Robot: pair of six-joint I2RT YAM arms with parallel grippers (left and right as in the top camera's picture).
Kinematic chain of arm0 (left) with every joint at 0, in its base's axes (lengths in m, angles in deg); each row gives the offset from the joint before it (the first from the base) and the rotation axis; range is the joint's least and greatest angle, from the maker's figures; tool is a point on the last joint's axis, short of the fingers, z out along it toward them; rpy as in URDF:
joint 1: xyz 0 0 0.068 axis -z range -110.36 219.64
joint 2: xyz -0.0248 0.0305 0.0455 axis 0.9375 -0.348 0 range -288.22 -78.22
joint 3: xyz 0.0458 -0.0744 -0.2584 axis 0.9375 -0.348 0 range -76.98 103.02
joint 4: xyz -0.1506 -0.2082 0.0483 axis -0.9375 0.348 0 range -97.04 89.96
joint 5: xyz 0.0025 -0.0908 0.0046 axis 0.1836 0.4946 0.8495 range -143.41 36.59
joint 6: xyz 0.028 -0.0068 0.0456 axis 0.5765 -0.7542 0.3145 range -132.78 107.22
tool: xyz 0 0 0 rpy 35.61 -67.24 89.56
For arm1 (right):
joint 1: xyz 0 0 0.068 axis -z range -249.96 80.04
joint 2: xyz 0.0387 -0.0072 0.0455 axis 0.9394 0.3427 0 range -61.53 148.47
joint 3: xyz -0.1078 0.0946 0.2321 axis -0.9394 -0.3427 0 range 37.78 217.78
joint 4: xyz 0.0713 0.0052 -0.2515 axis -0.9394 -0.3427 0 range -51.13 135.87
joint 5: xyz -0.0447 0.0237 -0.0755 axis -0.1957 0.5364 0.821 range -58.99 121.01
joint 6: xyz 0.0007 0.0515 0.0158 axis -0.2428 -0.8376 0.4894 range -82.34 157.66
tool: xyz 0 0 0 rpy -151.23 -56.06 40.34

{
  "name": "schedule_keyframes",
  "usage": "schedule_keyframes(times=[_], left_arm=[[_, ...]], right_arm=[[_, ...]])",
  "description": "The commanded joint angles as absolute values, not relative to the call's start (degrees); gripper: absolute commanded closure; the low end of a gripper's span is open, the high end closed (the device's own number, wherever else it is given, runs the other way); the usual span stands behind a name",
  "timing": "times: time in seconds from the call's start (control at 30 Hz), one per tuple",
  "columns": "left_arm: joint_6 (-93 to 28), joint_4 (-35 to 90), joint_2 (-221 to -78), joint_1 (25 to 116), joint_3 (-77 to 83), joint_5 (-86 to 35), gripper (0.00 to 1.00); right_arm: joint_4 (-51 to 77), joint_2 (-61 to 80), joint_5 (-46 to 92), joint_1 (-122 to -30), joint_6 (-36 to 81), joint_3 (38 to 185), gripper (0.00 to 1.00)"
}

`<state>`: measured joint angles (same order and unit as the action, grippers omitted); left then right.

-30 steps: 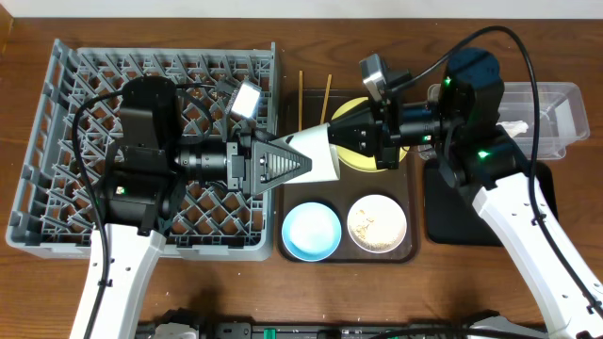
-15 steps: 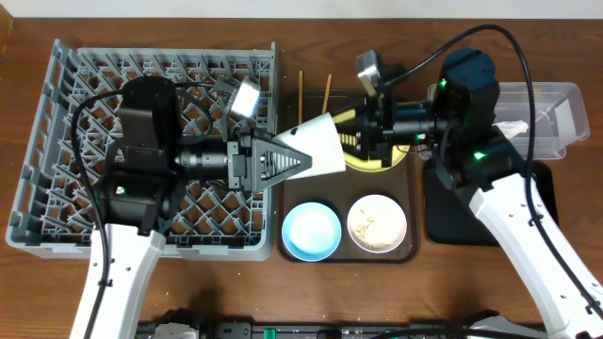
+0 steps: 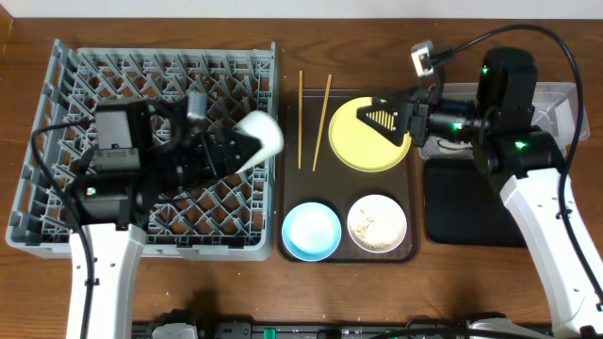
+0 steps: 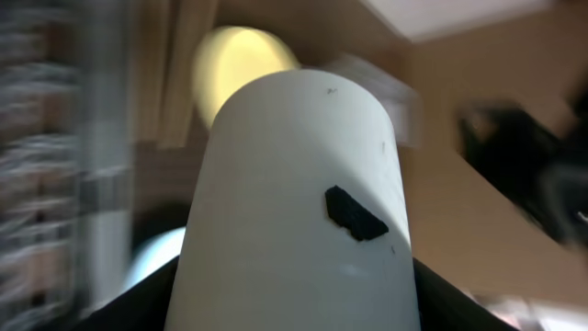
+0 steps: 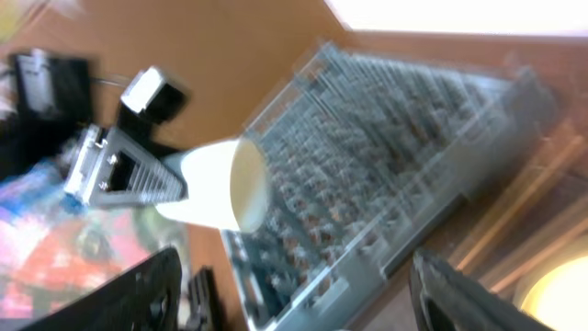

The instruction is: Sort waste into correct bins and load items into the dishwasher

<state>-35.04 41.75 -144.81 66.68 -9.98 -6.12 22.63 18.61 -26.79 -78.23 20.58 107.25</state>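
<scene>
A white cup [image 3: 260, 137] is held on its side by the left claw [image 3: 243, 149], over the right edge of the grey rack [image 3: 57, 226]. The right claw [image 3: 382, 117] is seen above the upper rim of the yellow plate [image 3: 363, 146]. Two chopsticks [image 3: 301, 118] are laid betw. rack & plate. A blue bowl [image 3: 311, 231] & a bowl of crumbs [image 3: 377, 224] are set side by side on the brown tray [image 3: 413, 202], on the bench [image 3: 283, 287].

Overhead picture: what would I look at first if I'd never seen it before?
Probably the big grey dish rack filling the left side, with the left gripper holding a white cup above its right edge. Next comes the bright yellow plate at the far end of the brown tray in the middle, with the open right gripper hovering over it.
</scene>
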Motion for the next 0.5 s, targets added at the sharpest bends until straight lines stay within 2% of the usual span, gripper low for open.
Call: schedule_keyframes(times=[0.0,0.2,0.3,0.47], left_arm=[[-34.99,45.8,-143.7,64.25,-8.69,-22.55,0.41],[-39.74,52.44,-143.65,63.37,-8.03,-37.96,0.42],[-41.42,54.17,-143.7,63.37,-8.03,-42.93,0.43],[-42.27,57.73,-143.7,63.44,-8.07,-43.36,0.42]], right_arm=[[15.39,17.47,-12.76,-79.32,21.54,107.51,0.24],[0.97,17.49,11.89,-86.67,23.66,107.47,0.24],[-0.67,17.49,15.57,-90.93,26.22,107.42,0.23],[-1.17,17.54,21.27,-95.69,26.35,107.4,0.2]])
